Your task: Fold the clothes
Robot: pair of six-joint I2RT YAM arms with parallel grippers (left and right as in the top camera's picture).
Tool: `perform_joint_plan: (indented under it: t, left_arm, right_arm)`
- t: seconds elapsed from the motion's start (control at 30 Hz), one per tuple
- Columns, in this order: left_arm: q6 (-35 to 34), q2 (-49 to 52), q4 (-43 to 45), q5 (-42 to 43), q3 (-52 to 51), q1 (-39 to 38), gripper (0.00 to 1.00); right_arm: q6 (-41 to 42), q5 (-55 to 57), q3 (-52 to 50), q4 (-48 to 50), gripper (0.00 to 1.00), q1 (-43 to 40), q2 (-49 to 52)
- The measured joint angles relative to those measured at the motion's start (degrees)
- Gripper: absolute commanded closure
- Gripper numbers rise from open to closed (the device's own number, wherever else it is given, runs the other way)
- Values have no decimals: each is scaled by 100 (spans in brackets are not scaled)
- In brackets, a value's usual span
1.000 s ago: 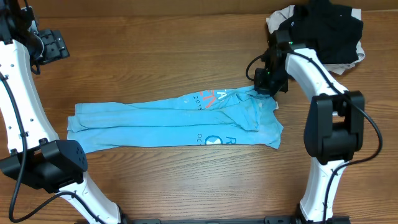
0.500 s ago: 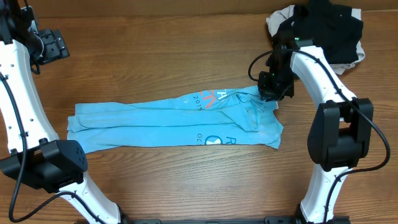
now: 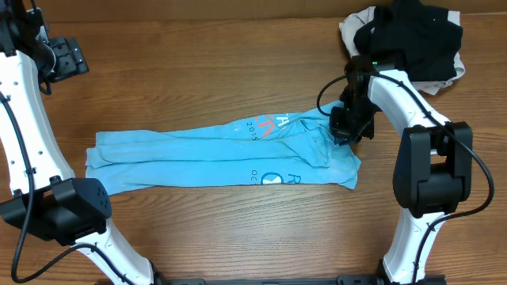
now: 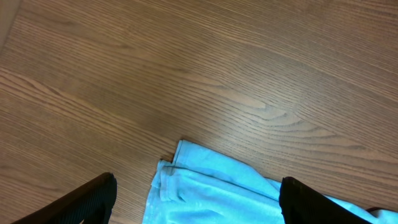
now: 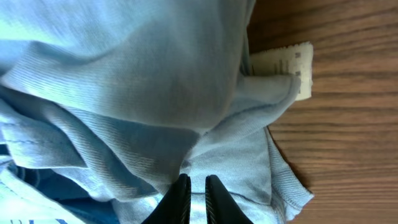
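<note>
The sky-blue T-shirt [image 3: 206, 154] lies folded into a long band across the middle of the table, with orange and white lettering near its right end. My right gripper [image 3: 348, 127] is down on the shirt's upper right corner. In the right wrist view its fingers [image 5: 198, 186] are pressed together on bunched blue fabric [image 5: 124, 81], next to a white label [image 5: 286, 65]. My left gripper [image 3: 67, 57] is raised at the far left, away from the shirt. In the left wrist view its fingers [image 4: 196, 205] are wide apart and empty above the shirt's left end [image 4: 205, 186].
A black garment [image 3: 416, 36] lies piled on a beige one [image 3: 352, 28] at the back right corner, just behind my right arm. Bare wooden table surrounds the shirt.
My right gripper has moved slightly toward me and to the right along the shirt's right end. The left arm has not moved.
</note>
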Motion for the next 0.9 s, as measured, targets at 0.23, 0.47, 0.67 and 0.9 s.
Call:
perform_joint_plan:
  t: [0.23,0.47,0.67,0.9]
  left_arm:
    - [83,0,-133,17,0,0,0]
    - [105,0,-850,221,0,0,3]
    - [105,0,-1329,282,-295,0,4]
    - [111,4,-579,299,-1840,0,4]
  right_arm:
    - [35,-68,201,-367,68,-61,0]
    - [-92,-109,1840,-1152,37,-70,-17]
    - [-157,-109,2667,-1388,35,-72,-131]
    - [-236,-107,2669,-1532,36,-72,-140]
